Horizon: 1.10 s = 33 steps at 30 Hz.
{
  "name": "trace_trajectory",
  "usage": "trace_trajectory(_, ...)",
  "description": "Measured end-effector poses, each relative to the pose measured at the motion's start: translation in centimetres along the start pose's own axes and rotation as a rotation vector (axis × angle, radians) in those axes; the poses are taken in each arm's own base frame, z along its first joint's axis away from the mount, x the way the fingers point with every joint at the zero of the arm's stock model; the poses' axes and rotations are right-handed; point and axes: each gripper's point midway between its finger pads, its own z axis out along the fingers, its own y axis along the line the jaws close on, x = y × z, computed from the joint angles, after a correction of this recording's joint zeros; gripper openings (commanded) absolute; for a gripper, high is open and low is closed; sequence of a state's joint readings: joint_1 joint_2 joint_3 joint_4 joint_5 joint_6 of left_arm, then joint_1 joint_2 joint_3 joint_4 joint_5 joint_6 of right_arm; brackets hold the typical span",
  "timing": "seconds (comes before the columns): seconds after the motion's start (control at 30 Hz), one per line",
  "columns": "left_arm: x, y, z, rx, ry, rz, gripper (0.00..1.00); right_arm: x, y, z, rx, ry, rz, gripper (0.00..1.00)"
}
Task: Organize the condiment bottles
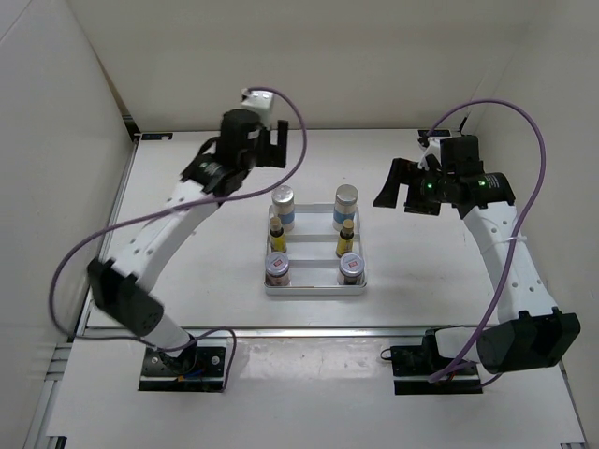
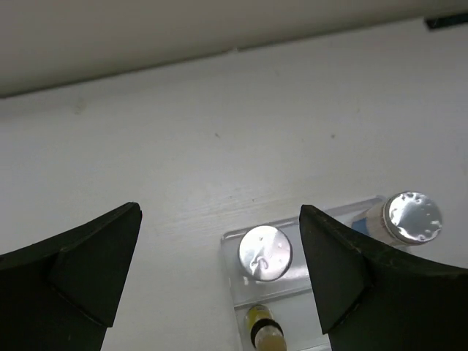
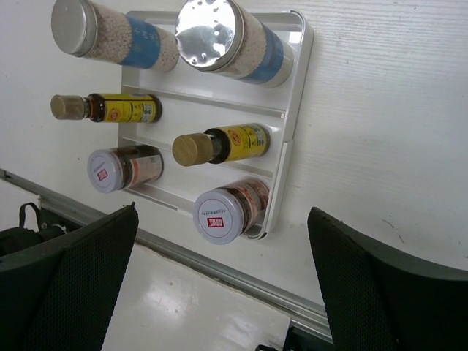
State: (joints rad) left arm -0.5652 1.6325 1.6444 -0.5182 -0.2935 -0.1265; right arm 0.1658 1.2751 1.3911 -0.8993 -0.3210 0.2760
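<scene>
Six bottles are standing in the white tray [image 1: 315,290] in two columns: white bottles [image 1: 283,204] at the far end, yellow-labelled bottles [image 1: 275,232] in the middle, brownish jars [image 1: 277,269] nearest the arms. The left gripper [image 2: 219,213] is hovering beyond the tray's far left corner, spread wide and holding nothing. The right gripper [image 3: 223,213] is hanging to the tray's right, equally wide and empty.

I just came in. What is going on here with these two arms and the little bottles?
Nothing is being held at this moment. Six condiment bottles stand in the white tray in three pairs: white bottles at the far end, slim yellow-labelled bottles in the middle, brownish jars nearest the arms. The left gripper and the right gripper are both open and empty, one on each side of the tray.
</scene>
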Motion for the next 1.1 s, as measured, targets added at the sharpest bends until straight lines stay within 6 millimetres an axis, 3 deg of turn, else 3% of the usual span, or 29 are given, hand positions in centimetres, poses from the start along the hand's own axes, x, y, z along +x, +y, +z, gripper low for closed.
trace_trajectory(0.07, -3.5, 1.8, -4.5, -0.019, -0.131, -0.022, 1.0, 0.1, 0.1, 0.0, -0.009, 0.003, -0.005, 1.0)
trace_trajectory(0.13, -5.1, 4.2, -9.2, -0.054, -0.255, -0.052, 1.0, 0.8, 0.2, 0.1, -0.032, -0.007, -0.023, 1.0)
trace_trajectory(0.2, -4.4, 6.6, -12.6, -0.1, -0.327, -0.076, 1.0, 2.0, 0.1, -0.3, -0.037, -0.006, -0.031, 1.0)
trace_trajectory(0.27, -1.7, 8.9, -14.7, -0.154, -0.345, -0.089, 1.0, 2.3, 0.1, -0.9, -0.037, -0.026, -0.041, 1.0)
trace_trajectory(0.33, 1.8, 10.3, -15.3, -0.197, -0.331, -0.085, 1.0, 1.8, 0.3, -1.4, -0.037, -0.062, -0.056, 1.0)
trace_trajectory(0.47, 10.5, 11.9, -14.4, -0.26, -0.221, 0.018, 1.0, 1.1, -0.4, -1.7, 0.011, -0.103, -0.078, 1.0)
trace_trajectory(0.57, 14.6, 13.1, -14.8, -0.298, -0.193, 0.092, 1.0, 0.4, -2.5, -2.2, 0.137, -0.152, -0.066, 1.0)
trace_trajectory(0.73, 13.3, 14.4, -17.5, -0.339, -0.348, 0.05, 1.0, 0.7, -3.6, -4.5, 0.218, -0.268, -0.022, 1.0)
trace_trajectory(0.83, 12.3, 15.4, -18.3, -0.398, -0.416, 0.009, 1.0, 1.3, -4.2, -4.8, 0.248, -0.288, 0.008, 1.0)
trace_trajectory(1.03, 13.2, 16.6, -18.2, -0.466, -0.417, -0.012, 1.0, 2.0, -6.3, -1.8, 0.303, -0.22, 0.036, 1.0)
trace_trajectory(1.1, 13.4, 17.0, -18.2, -0.489, -0.422, -0.018, 1.0, 2.0, -6.5, -1.7, 0.314, -0.217, 0.037, 1.0)
